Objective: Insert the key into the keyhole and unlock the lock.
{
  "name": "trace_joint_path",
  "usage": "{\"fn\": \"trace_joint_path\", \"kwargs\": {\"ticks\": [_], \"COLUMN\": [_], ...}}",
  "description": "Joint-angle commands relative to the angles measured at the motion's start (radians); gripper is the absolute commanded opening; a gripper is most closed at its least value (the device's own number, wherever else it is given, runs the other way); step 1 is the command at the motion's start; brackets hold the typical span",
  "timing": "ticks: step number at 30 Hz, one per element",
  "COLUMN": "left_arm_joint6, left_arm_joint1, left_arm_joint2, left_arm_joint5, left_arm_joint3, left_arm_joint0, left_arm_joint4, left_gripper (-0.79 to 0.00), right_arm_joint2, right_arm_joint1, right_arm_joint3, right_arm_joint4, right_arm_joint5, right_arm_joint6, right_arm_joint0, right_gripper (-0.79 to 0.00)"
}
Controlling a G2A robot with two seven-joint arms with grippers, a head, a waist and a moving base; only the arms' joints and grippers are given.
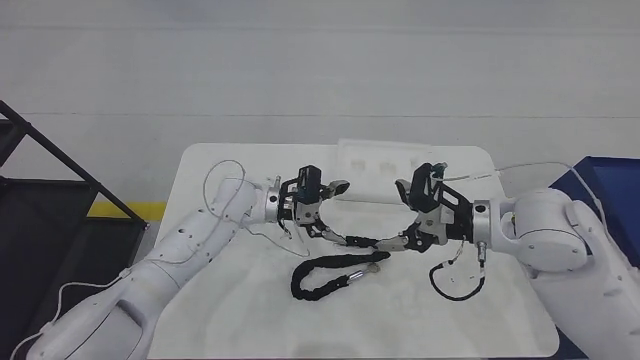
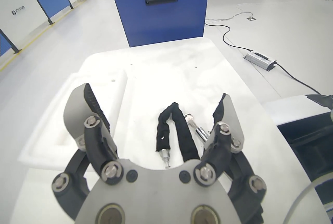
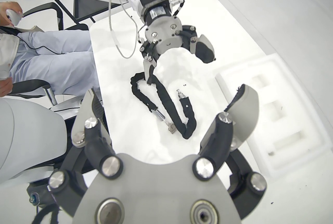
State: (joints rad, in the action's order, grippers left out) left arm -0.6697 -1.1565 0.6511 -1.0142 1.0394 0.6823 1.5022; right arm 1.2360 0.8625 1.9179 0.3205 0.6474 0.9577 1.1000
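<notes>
A black fabric-sleeved cable lock [image 3: 167,104] is seen lying in loose bends on the white table [image 1: 400,310], between the two arms. At one end of the sleeve a short silver lock cylinder [image 3: 159,114] is exposed, and a small silver key [image 3: 171,128] is seen touching its tip, in line with it. Whether the blade is seated in the keyhole or only laid against it cannot be told. The other end, a bare silver plug [image 3: 179,93], lies apart from the cylinder.

The long axis of cylinder and key is laid across the table from the left arm's side toward the right arm's, with the key's head turned toward the right arm. The right gripper [image 3: 166,91] is held above the table, spread wide with nothing in it, and the key is found below and between its two jaws. The left gripper [image 2: 154,92] is likewise wide open and empty. One of its fingers [image 3: 148,74] is seen over the far loop of the sleeve, held well above it and not touching it. From the left wrist the cylinder is seen off beside one jaw, not centred between them.

The key is therefore judged nearer to the right gripper, which faces it along that axis, while the left is better placed for the sleeve to be steadied near the cylinder
</notes>
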Motion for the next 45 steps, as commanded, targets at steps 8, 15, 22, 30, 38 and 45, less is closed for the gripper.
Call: {"fn": "trace_joint_path", "kwargs": {"ticks": [8,15,22,30,38,45], "left_arm_joint6": [-0.002,0.072,0.184,0.213,0.212,0.212], "left_arm_joint1": [0.077,0.125,0.164,0.174,0.174,0.174], "left_arm_joint2": [-0.025,-0.151,-0.303,-0.356,-0.355,-0.355], "left_arm_joint5": [0.002,0.002,0.002,0.002,0.002,0.002], "left_arm_joint3": [-0.011,-0.029,-0.035,-0.027,-0.027,-0.027], "left_arm_joint0": [-0.204,-0.360,-0.495,-0.528,-0.527,-0.527], "left_arm_joint4": [-0.135,-0.344,-0.572,-0.641,-0.639,-0.639], "left_gripper": [0.000,0.000,0.000,-0.001,-0.001,-0.001], "right_arm_joint2": [-0.013,-0.062,-0.128,-0.163,-0.162,-0.162], "right_arm_joint1": [0.007,0.016,0.029,0.037,0.037,0.037], "right_arm_joint3": [-0.144,-0.241,-0.361,-0.412,-0.411,-0.411], "right_arm_joint4": [-0.053,-0.104,-0.138,-0.134,-0.134,-0.134], "right_arm_joint5": [0.064,0.123,0.160,0.172,0.172,0.172], "right_arm_joint6": [0.025,0.061,0.051,0.037,0.038,0.038], "right_arm_joint0": [-0.220,-0.354,-0.483,-0.537,-0.536,-0.536], "right_gripper": [0.000,0.000,0.000,0.000,0.000,0.000]}}
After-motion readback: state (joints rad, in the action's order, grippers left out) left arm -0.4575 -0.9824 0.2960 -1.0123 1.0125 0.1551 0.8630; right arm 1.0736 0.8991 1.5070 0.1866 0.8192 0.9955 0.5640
